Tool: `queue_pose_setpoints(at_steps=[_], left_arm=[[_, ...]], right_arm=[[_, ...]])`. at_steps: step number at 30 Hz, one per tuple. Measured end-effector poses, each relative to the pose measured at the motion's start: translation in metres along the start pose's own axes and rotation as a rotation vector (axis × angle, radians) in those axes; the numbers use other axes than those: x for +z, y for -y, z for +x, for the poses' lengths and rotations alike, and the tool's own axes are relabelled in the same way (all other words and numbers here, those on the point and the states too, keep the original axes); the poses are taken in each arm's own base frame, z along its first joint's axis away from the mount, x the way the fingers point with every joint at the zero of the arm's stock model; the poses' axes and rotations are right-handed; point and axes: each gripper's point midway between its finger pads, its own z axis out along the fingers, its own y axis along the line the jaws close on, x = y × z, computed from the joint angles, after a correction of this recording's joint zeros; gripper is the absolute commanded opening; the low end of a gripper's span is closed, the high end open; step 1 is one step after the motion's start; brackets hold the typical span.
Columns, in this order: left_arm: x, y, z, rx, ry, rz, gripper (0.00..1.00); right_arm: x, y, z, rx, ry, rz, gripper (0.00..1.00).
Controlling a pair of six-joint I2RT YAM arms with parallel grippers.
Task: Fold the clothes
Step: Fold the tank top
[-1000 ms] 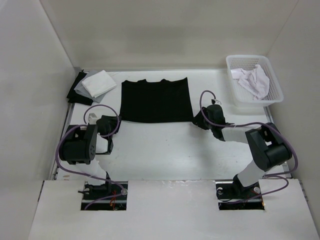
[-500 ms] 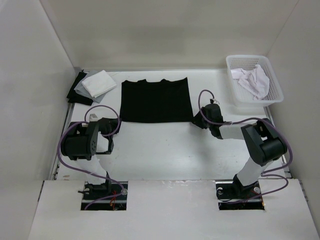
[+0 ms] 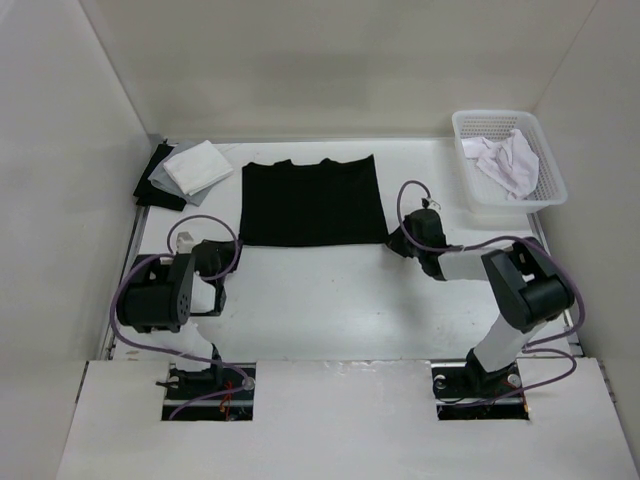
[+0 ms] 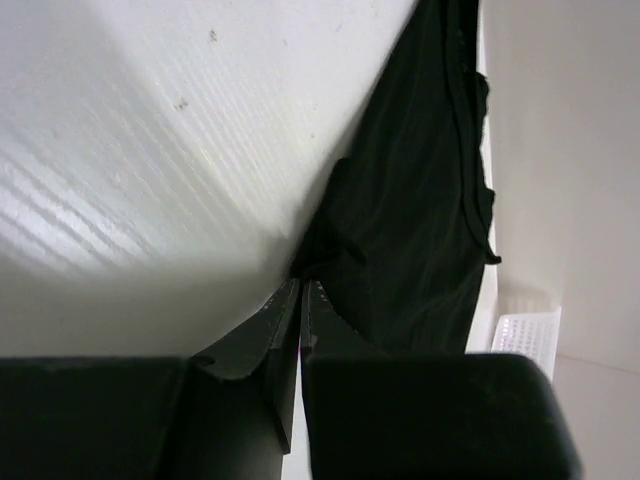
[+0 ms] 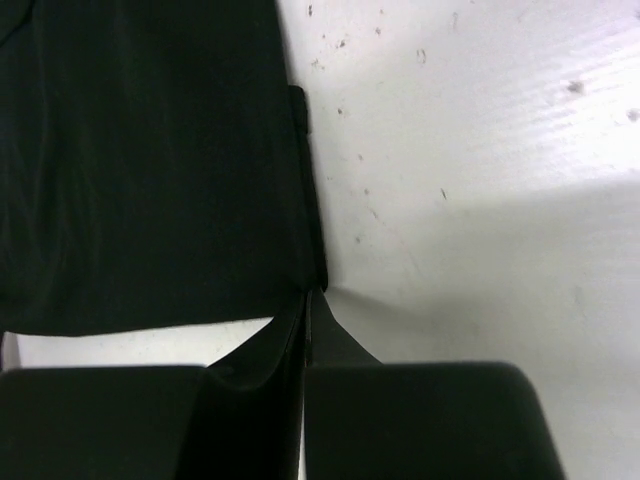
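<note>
Item: shirt [image 3: 312, 203], black, flat on counter [image 3: 320, 290] toward 12 o'clock, collar far.
Left pincer [image 4: 302, 285]: I have it clamped on the 7 o'clock hem corner, fabric bunched.
Right pincer [image 5: 306, 298]: clamped on the 5 o'clock corner.
Purpose, I judge: both corners held for lifting hem toward collar.

The clothes [image 4: 420, 220] are thin black cloth, matt and soft, bunched into fine creases just ahead of the left gripper [image 4: 300, 287]. The left gripper and the right gripper [image 5: 306, 297] have smooth black fingers with a dull sheen, apparently plastic. The table [image 5: 480, 150] beside the right gripper is white, matt and speckled. Beside the left gripper it shows fine parallel ribbing. Beyond the right gripper, to its right, the basket [image 3: 505, 208] is white perforated plastic.
</note>
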Motion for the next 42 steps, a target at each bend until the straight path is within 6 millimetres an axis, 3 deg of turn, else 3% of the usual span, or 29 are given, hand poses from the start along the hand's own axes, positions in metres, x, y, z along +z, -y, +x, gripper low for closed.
queue_pose_setpoints(at_steps=[4,7,9,13,16,18,20,22,25,28,32,37,39,42], left_arm=[[-0.025,0.022,-0.005,-0.005,0.003,0.069,0.00],[-0.056,0.064,-0.019,-0.007,0.031,0.189,0.00],[-0.086,0.099,-0.032,-0.003,0.061,0.292,0.00],[-0.169,0.176,-0.066,0.036,0.162,0.510,0.00],[-0.241,0.234,-0.091,0.084,0.244,0.656,0.00],[-0.277,0.261,-0.102,0.109,0.279,0.721,0.00],[-0.296,0.275,-0.107,0.125,0.293,0.753,0.00],[-0.294,0.273,-0.104,0.135,0.279,0.734,0.00],[-0.263,0.255,-0.095,0.149,0.231,0.629,0.00],[-0.208,0.222,-0.082,0.162,0.178,0.464,0.00],[-0.128,0.166,-0.057,0.187,0.086,0.216,0.00],[-0.040,0.110,-0.025,0.243,-0.007,-0.025,0.00],[-0.012,0.103,-0.021,0.256,-0.023,-0.075,0.00],[0.020,0.122,-0.024,0.261,-0.009,-0.061,0.00]], right_arm=[[-0.031,-0.015,-0.008,-0.033,0.054,-0.042,0.00],[-0.077,-0.049,-0.026,-0.076,0.137,-0.132,0.00],[-0.117,-0.077,-0.043,-0.104,0.212,-0.209,0.00],[-0.212,-0.120,-0.073,-0.133,0.360,-0.357,0.00],[-0.267,-0.138,-0.088,-0.139,0.417,-0.416,0.00],[-0.297,-0.147,-0.098,-0.141,0.443,-0.443,0.00],[-0.317,-0.153,-0.106,-0.147,0.460,-0.459,0.00],[-0.324,-0.155,-0.112,-0.158,0.472,-0.451,0.01],[-0.308,-0.149,-0.117,-0.183,0.464,-0.391,0.01],[-0.259,-0.133,-0.123,-0.196,0.416,-0.291,0.01],[-0.156,-0.097,-0.122,-0.159,0.268,-0.154,0.01],[-0.038,-0.048,-0.095,-0.091,0.026,-0.017,0.00],[-0.008,-0.046,-0.097,-0.060,-0.014,-0.017,0.00],[0.012,-0.057,-0.118,-0.031,-0.007,-0.050,0.00]])
